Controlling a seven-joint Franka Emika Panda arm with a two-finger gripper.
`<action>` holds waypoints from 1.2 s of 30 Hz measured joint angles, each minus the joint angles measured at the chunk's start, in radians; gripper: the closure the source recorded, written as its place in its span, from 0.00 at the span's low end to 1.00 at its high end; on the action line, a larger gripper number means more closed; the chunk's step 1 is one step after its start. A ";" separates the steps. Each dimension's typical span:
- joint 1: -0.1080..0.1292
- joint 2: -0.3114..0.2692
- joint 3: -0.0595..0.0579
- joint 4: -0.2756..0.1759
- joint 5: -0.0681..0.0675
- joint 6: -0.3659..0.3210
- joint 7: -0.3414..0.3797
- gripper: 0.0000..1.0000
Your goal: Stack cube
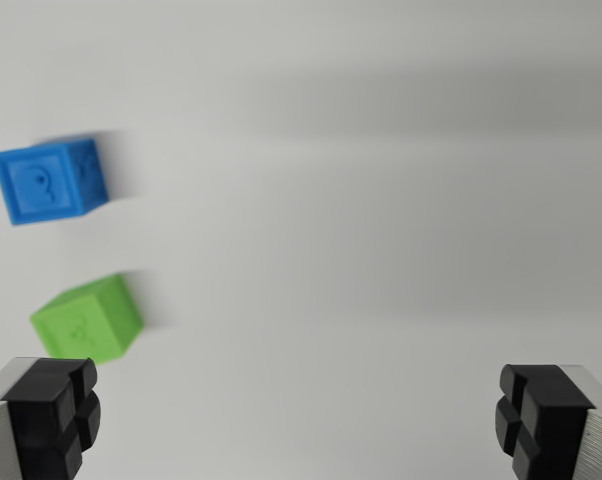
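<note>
The tool (301, 420) hangs wide open and empty over the pale table (381, 250). Off at the wrist view's left sit two cubes, the blue cube (51, 180) above the green cube (88, 318), apart from each other.

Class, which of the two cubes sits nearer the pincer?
The green cube, just above the pincer's left finger; the blue cube lies farther up.

Plain white bench (381, 250), with a blue cube (49, 180) and a green cube (87, 318) near each other, not touching, over on the wrist view's left.
</note>
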 joint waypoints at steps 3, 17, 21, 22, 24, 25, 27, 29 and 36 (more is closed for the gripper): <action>0.006 0.006 0.002 -0.004 0.000 0.008 0.002 0.00; 0.038 0.044 0.020 -0.020 0.000 0.056 0.011 0.00; 0.050 0.057 0.024 -0.023 0.000 0.070 0.015 0.00; 0.053 0.062 0.026 -0.023 0.000 0.074 0.016 0.00; 0.060 0.071 0.028 -0.024 0.000 0.082 0.017 0.00; 0.063 0.075 0.030 -0.025 0.000 0.086 0.018 0.00; 0.070 0.084 0.033 -0.025 0.000 0.095 0.020 0.00; 0.075 0.092 0.034 -0.025 0.000 0.100 0.022 0.00; 0.100 0.127 0.044 -0.025 -0.001 0.131 0.028 0.00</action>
